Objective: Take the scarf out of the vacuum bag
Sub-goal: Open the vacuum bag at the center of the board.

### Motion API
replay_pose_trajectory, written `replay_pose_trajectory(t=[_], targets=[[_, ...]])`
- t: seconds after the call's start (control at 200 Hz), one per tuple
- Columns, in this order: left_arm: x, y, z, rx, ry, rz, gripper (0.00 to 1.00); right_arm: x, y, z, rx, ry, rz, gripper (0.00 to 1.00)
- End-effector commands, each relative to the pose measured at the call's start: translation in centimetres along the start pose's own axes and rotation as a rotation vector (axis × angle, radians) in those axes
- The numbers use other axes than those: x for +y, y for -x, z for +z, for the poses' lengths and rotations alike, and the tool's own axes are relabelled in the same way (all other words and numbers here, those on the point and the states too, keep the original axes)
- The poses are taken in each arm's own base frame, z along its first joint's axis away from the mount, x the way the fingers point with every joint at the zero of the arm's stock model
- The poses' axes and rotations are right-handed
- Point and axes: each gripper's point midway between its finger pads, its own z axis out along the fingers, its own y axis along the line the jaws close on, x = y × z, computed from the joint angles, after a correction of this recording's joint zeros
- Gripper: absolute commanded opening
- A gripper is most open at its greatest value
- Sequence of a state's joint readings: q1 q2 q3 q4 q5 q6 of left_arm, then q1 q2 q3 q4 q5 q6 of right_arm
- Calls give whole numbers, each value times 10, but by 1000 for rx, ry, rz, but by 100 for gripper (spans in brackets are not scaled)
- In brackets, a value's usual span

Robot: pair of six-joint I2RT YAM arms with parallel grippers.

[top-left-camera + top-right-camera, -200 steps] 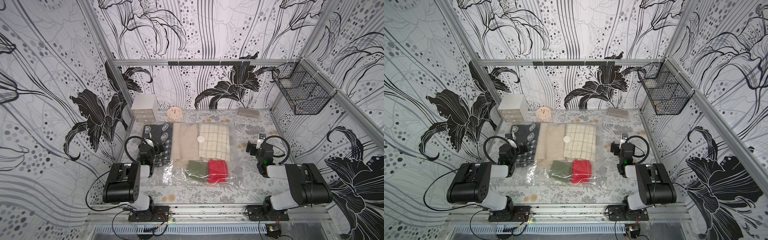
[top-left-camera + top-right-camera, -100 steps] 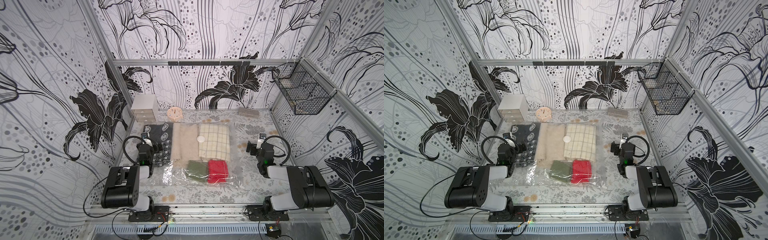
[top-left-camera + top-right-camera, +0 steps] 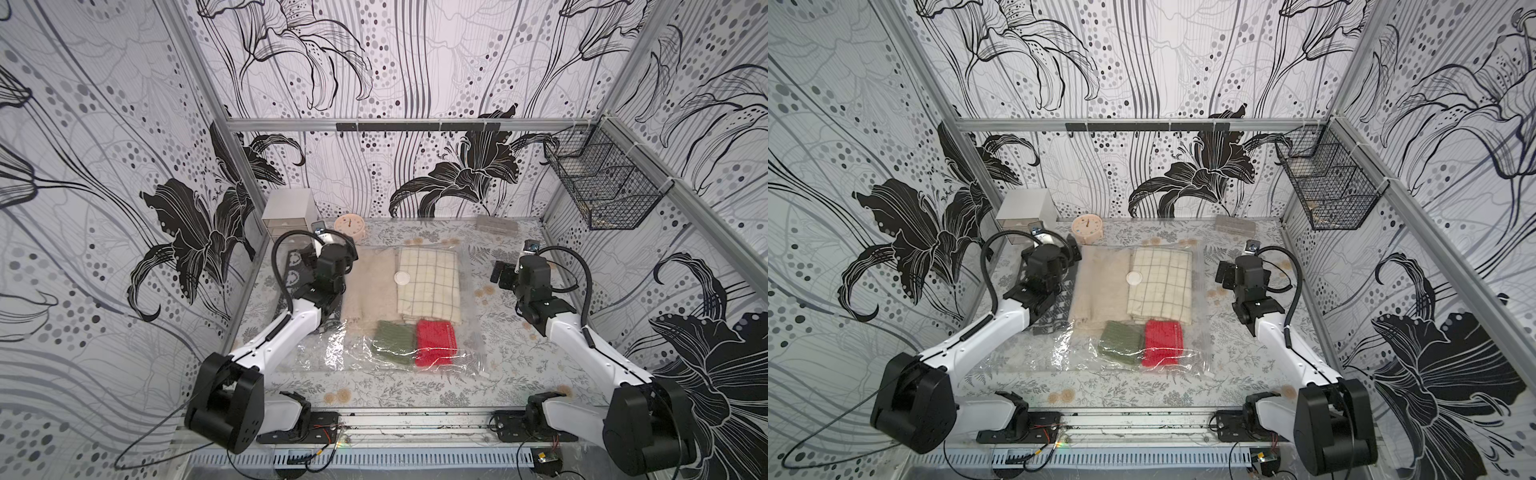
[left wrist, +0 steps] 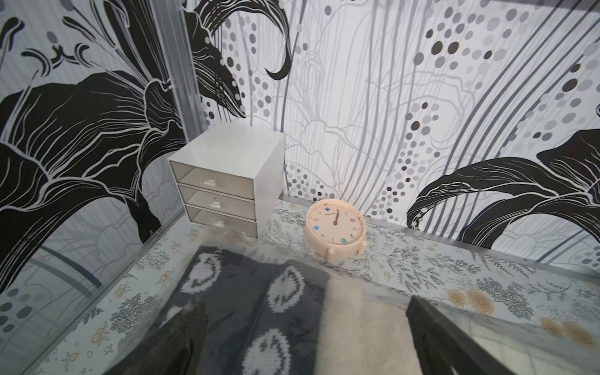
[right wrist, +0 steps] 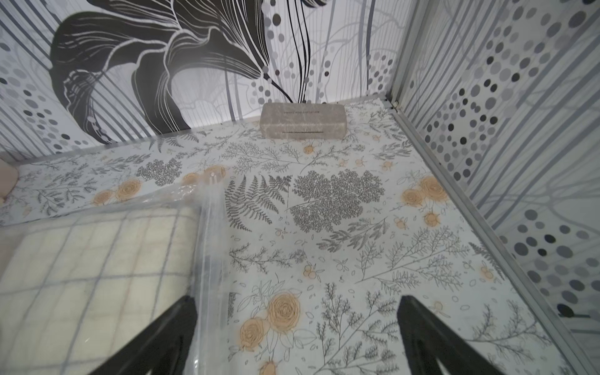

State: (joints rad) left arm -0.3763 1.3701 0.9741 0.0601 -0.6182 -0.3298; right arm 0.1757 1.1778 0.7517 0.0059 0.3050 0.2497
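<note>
- The vacuum bag [image 3: 324,353], a large clear crinkly plastic sack, lies flat in the middle of the floral-print tabletop [image 3: 415,390]. Its round white valve disc [image 3: 402,277] faces up.
- Under the film I count five folded cloths. A dark grey knit with white motifs [image 4: 259,308] lies at the left, with a beige fuzzy fold [image 3: 370,286] next to it and a cream checked cloth [image 3: 430,286] at the right. Toward the arms' bases, a green knit [image 3: 392,343] touches a red knit [image 3: 435,341].
- I cannot tell which fold is the scarf; all five are inside the bag.
- My left gripper [image 4: 305,302] hovers high over the bag's far-left part. Its fingers are spread wide above the dark knit and the edge of the beige fold, gripping nothing.
- In both top views the left forearm crosses the bag's left side and hides much of the dark knit.
- My right gripper [image 5: 297,298] is also spread wide and empty, at the bag's right edge. One finger is over the plastic border, the other over bare table.
- A white three-drawer box [image 4: 227,181] and a peach round clock [image 4: 334,227] stand side by side just behind the bag's far-left corner.
- A grey oblong box [image 5: 303,121] sits against the back wall, apart from the bag.
- A black wire basket [image 3: 602,183] hangs on the right wall.
</note>
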Motion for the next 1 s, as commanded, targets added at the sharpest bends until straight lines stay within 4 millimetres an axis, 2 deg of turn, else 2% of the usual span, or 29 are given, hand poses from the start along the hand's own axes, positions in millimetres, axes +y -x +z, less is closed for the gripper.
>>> replay_pose_trajectory(t=[0.0, 0.05, 0.1, 0.145, 0.24, 0.265, 0.386, 0.486, 0.616, 0.641, 0.691, 0.776, 0.851, 0.936, 0.996], targets=[[31, -41, -6, 186, 205, 83, 99, -13, -6, -21, 71, -53, 89, 100], [37, -39, -10, 188, 238, 47, 99, -15, -2, -30, 73, -55, 112, 100], [41, -36, -15, 182, 239, 7, 99, -8, 2, -36, 78, -7, 99, 100], [32, -36, -17, 180, 167, -28, 99, -9, 7, -41, 74, -15, 116, 100], [8, -35, -22, 154, -27, -84, 99, -37, 5, -53, 84, -172, 251, 100], [1, -33, -23, 138, -72, -80, 99, -39, 4, -55, 85, -180, 282, 100], [4, -28, -23, 126, -57, -113, 99, -3, 17, -53, 19, 50, 253, 100], [-6, -25, -25, 148, -120, -94, 99, 3, 16, -50, 60, 59, 232, 100], [-17, -7, -43, 85, -271, -106, 99, 24, 11, -56, 76, 34, 16, 100], [-16, -6, -45, 77, -286, -107, 99, 29, 11, -59, 65, 26, -29, 100], [-8, -2, -43, 78, -268, -116, 99, 25, 11, -62, 42, -49, -83, 100], [15, -18, -25, 189, -152, -113, 99, 13, 5, -57, 107, -166, -101, 100], [15, -24, -16, 232, -114, -85, 99, 11, -3, -48, 181, -229, -130, 100], [13, -32, -9, 274, -107, -98, 99, 24, -14, -36, 235, -187, -148, 100], [22, -35, -3, 315, -101, -152, 99, 36, -20, -29, 271, -131, -146, 100]])
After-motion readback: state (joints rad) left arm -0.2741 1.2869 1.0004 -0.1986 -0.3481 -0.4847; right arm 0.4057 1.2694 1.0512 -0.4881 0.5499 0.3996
